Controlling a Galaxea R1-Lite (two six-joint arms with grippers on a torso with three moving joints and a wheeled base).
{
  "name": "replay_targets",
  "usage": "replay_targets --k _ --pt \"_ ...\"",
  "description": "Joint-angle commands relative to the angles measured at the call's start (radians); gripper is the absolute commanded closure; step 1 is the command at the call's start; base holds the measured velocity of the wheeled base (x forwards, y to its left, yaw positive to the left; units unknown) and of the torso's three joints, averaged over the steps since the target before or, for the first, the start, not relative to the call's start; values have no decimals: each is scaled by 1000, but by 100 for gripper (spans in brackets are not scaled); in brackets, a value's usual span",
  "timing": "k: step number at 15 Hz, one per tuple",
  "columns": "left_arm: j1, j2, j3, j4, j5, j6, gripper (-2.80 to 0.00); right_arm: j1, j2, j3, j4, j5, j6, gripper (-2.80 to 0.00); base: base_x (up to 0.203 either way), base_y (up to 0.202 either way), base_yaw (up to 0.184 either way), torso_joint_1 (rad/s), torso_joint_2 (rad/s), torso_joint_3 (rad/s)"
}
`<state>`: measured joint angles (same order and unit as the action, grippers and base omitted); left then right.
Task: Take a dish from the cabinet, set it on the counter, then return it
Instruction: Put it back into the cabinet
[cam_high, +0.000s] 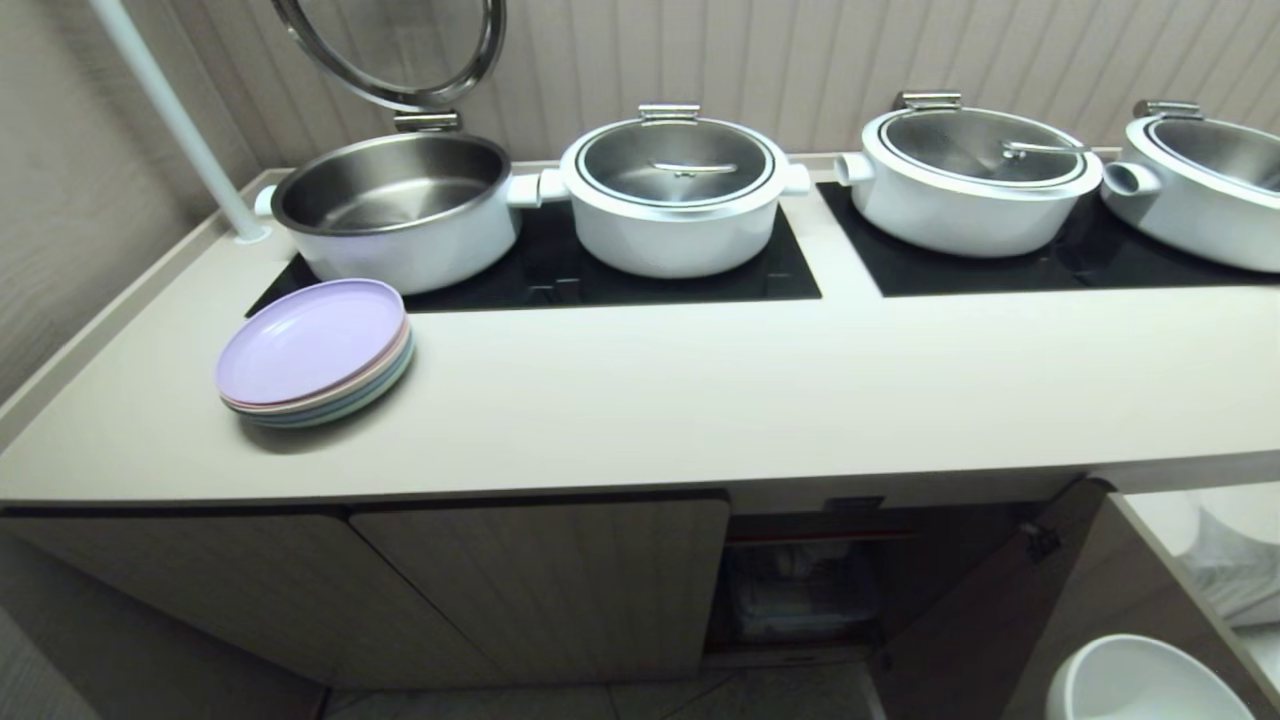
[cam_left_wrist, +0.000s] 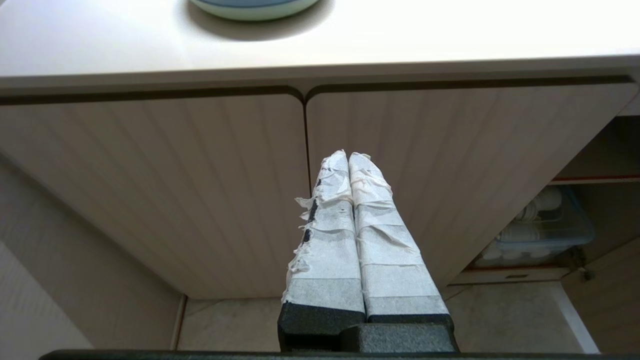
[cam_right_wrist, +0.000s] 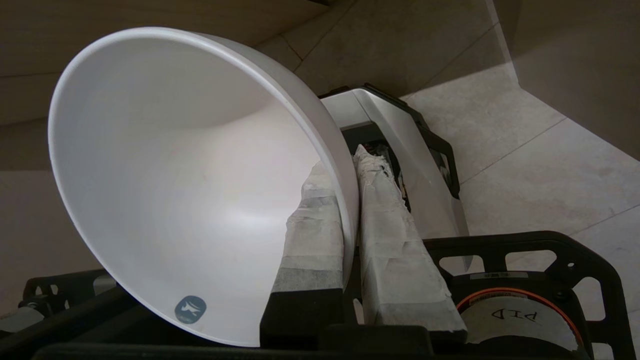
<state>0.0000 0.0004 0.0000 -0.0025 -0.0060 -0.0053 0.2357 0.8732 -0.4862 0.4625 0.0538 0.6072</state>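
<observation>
1. Left gripper (cam_left_wrist: 349, 156) hangs low before the closed doors of the cabinet (cam_left_wrist: 200, 190), its fingers pressed together on nothing.
2. Plates (cam_high: 315, 352) sit stacked on the counter (cam_high: 700, 390).
3. Right gripper (cam_right_wrist: 350, 165) pinches the bowl (cam_right_wrist: 190, 185) by its rim, down low beside the open cabinet door.

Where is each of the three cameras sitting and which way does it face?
Head view: high up, facing forward and down at the counter, pots, plates, open cabinet; no arm shows, only the bowl.
Left wrist view: behind the shut left gripper, facing the cabinet doors.
Right wrist view: behind the right gripper, facing the floor; its fingers pinch the bowl's wall.
Shared: head and right wrist views show the bowl; head and left wrist views show the counter and cabinet.
</observation>
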Motion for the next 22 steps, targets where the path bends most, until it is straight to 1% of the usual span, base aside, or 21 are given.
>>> replay_targets --k 1,16,22 --pt "0 0 0 -1 0 -1 0 0 3 3 4 0 4 0 0 0 0 -147 285 144" --pt "0 0 0 -1 0 -1 0 16 1 5 5 -1 11 0 0 0 0 -148 321 169" --pt "0 0 0 -1 0 -1 0 16 1 5 5 -2 16 0 0 0 0 -187 396 211"
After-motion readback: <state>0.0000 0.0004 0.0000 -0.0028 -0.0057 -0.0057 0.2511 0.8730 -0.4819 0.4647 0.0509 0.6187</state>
